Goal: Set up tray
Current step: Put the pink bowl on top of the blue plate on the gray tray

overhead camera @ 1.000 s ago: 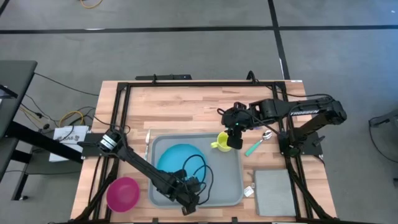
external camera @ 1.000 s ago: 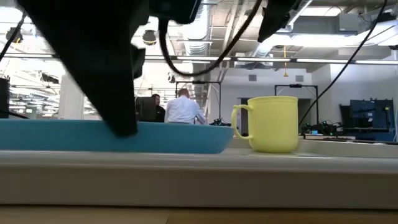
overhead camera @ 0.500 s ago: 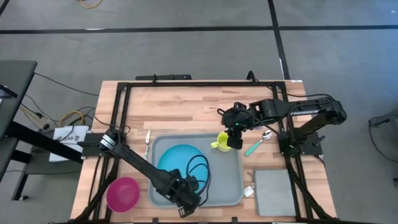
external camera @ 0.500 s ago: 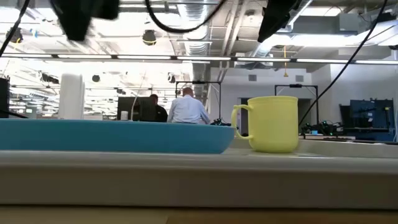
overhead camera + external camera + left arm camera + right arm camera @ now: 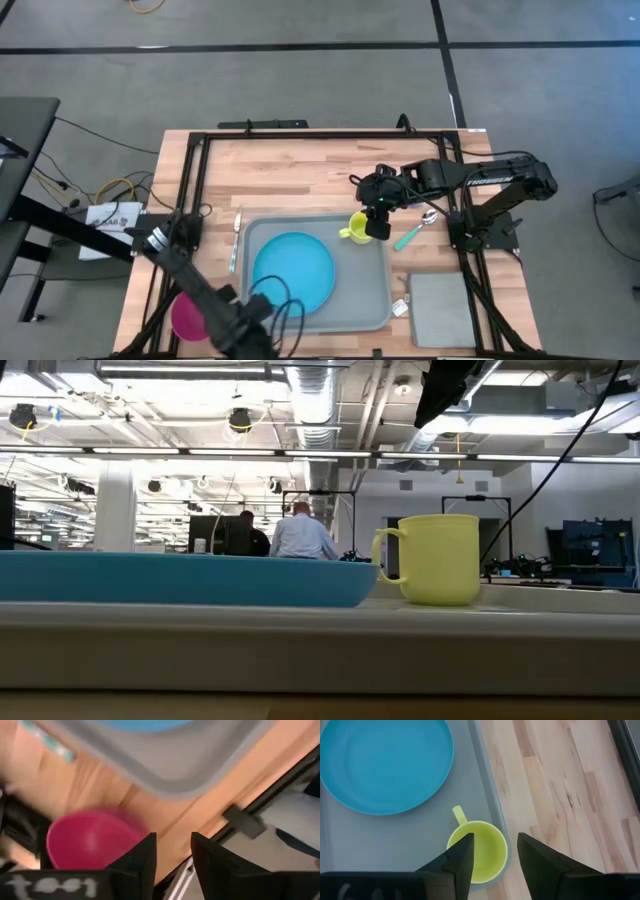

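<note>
Nearest me, the left gripper [image 5: 172, 855] hung over the pink bowl [image 5: 190, 312], fingers slightly parted, empty. The tray [image 5: 365, 305] held the plate [image 5: 293, 270] and cup [image 5: 355, 229]; the right gripper [image 5: 494, 851] hovered above the cup, empty. Spoon [image 5: 413, 232] and knife [image 5: 235, 238] remained outside.

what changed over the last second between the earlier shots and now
The left gripper pulled off the tray toward the table's front-left corner by the pink bowl, fingers apart, holding nothing; it has also left the low view. The right gripper stayed above the yellow mug; the blue plate and mug did not move.
</note>
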Controlling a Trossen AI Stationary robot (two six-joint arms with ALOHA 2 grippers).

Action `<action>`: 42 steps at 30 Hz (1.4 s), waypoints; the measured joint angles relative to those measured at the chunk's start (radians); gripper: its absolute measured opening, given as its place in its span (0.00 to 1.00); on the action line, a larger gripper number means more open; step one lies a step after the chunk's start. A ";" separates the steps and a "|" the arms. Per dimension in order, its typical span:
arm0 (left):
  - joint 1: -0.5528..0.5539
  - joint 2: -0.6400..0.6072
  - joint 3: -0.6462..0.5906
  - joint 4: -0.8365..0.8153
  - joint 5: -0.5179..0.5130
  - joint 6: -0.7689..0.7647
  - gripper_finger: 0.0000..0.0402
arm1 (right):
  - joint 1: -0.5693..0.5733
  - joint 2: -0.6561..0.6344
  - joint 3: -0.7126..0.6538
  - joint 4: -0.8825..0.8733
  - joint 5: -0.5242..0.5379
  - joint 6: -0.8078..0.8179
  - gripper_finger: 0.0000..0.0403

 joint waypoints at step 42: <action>-0.202 -0.102 -0.238 0.097 -0.136 -0.529 0.27 | 0.000 0.000 0.001 0.001 0.000 -0.080 0.35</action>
